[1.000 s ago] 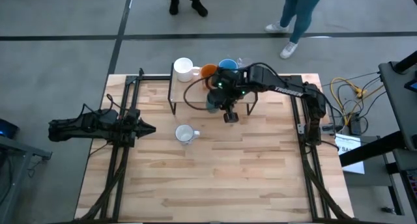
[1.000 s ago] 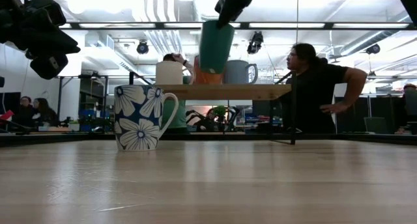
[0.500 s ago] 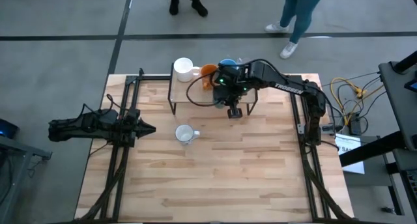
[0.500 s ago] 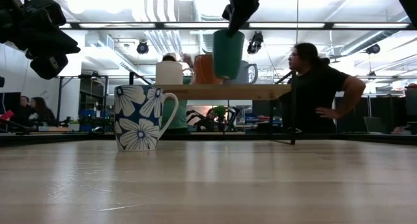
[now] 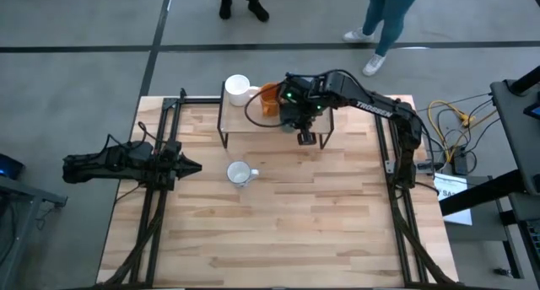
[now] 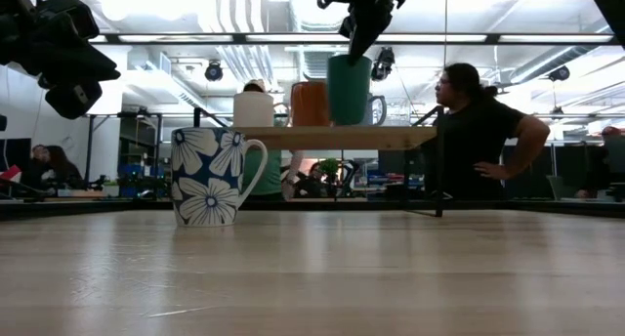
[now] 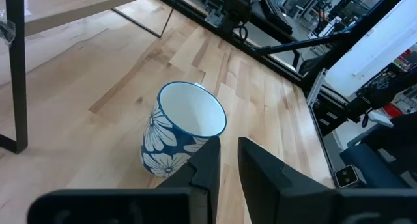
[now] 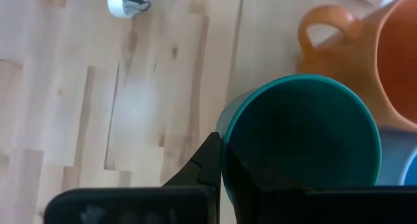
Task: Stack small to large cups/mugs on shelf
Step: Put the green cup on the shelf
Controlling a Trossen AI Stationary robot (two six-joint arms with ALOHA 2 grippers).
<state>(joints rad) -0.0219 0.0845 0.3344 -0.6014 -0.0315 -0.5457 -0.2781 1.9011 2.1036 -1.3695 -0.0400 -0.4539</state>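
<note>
My right gripper (image 6: 357, 43) is shut on a dark green cup (image 6: 350, 90) over the shelf (image 6: 391, 137), which stands on thin black legs at the table's far edge. On the shelf stand a white mug (image 6: 253, 109), an orange mug (image 6: 310, 104) and a light blue mug (image 6: 372, 109), the last partly behind the green cup. A dark blue mug with a white flower pattern (image 5: 240, 174) stands on its base on the table. My left gripper (image 7: 228, 152) waits at the table's left, open by a narrow gap, pointing at that mug. My right gripper pinches the green cup's rim (image 8: 227, 140), one finger inside the cup and one outside. The fingers come from above, slanting down. The cup hangs upright below them, its bottom (image 6: 350, 122) at the shelf top; whether it touches I cannot tell.
The orange mug (image 8: 381, 68) stands close beside the green cup, the light blue one right behind it. Bare shelf top (image 5: 245, 117) lies nearer the table's middle. People stand in the room beyond the far edge.
My right gripper has carried the green cup toward the table's far edge and a little right, in over the shelf. The cup, tilted a second ago, now hangs upright beside the orange mug and in front of the light blue one.
</note>
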